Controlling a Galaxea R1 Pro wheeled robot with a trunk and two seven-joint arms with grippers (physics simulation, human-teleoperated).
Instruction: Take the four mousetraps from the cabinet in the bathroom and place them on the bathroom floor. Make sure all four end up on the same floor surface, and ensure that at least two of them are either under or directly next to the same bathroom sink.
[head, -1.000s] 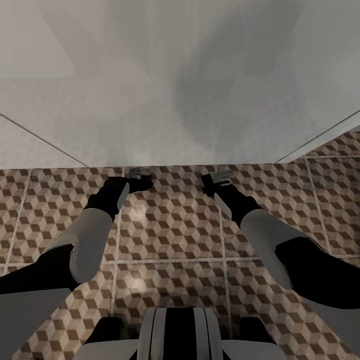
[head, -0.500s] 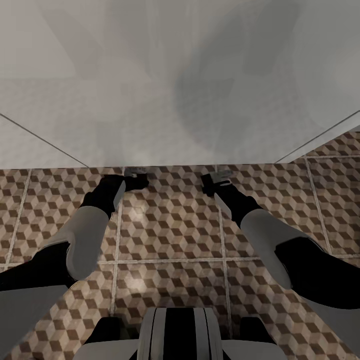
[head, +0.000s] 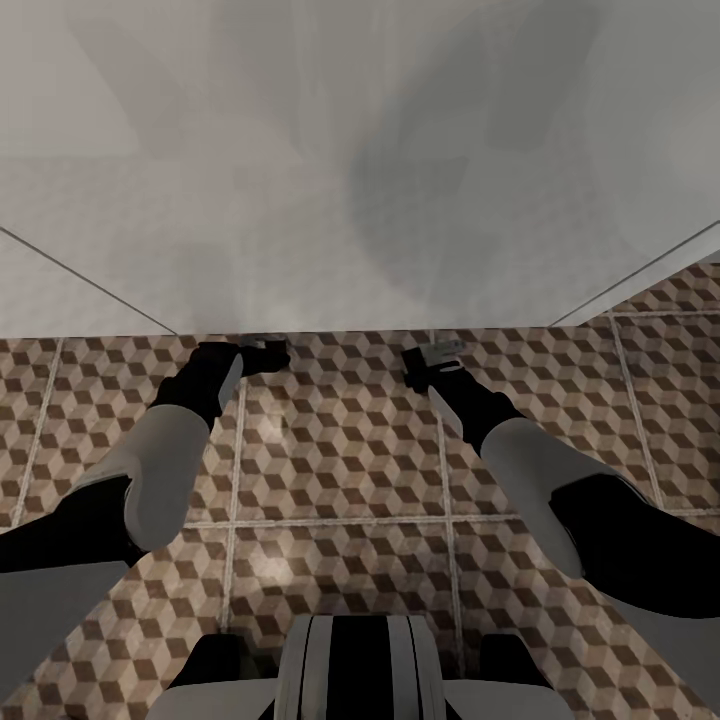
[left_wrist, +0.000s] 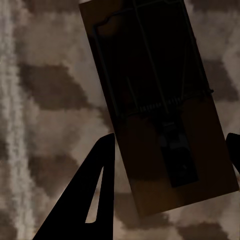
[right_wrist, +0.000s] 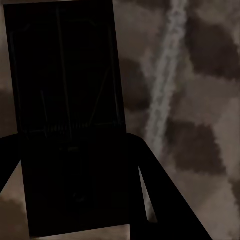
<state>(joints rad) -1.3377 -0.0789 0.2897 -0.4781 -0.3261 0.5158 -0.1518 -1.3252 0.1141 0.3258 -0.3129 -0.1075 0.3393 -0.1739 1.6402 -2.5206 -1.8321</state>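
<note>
Both arms are reaching low over the tiled floor at the foot of a white unit, probably the sink. Left gripper: jaws spread, a trap lying between them, long axis along the fingers; contact cannot be told. Right gripper: fingers flanking a second trap, apparently gripping it. Both traps are sitting at or just above the tiles, ready for release.

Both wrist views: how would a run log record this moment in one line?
left gripper: mousetrap between fingers, grip unclear | right gripper: second mousetrap, grip unclear | over bathroom floor
</note>
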